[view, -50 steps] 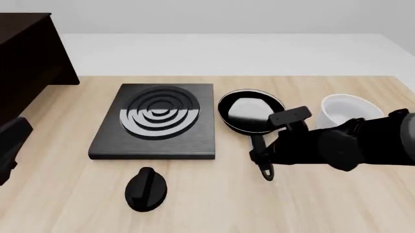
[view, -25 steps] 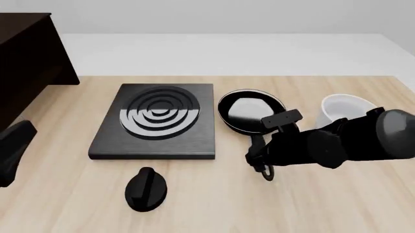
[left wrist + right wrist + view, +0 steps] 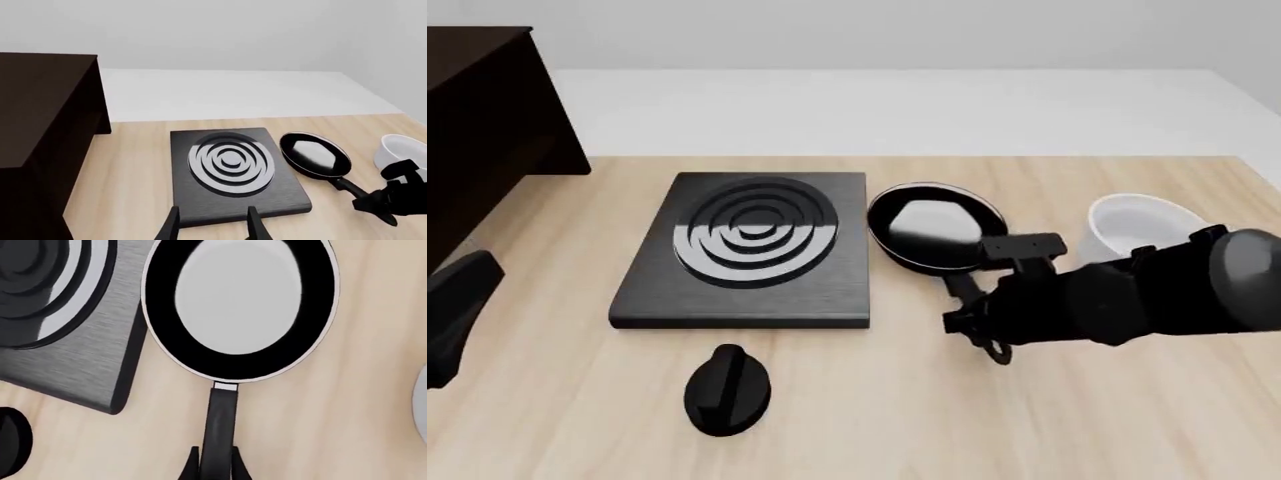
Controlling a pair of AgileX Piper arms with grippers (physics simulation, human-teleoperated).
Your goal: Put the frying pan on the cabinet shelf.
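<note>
Near the middle right, the right claw (image 3: 212,462) is clamped on the frying pan (image 3: 926,226) handle; stiff, maybe slippery, bowl-heavy.

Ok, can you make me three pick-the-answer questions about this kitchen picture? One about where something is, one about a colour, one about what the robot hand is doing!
1. What lies between the stove plate and the bowl?
A frying pan
B knob
C cabinet

2. What colour is the bowl?
A red
B white
C green

3. The right gripper is:
A far from everything
B closed on the pan's handle
C inside the bowl

Answers:
1 A: the frying pan sits between stove plate and bowl.
2 B: it looks white.
3 B: the right gripper fingers squeeze the handle.
</note>
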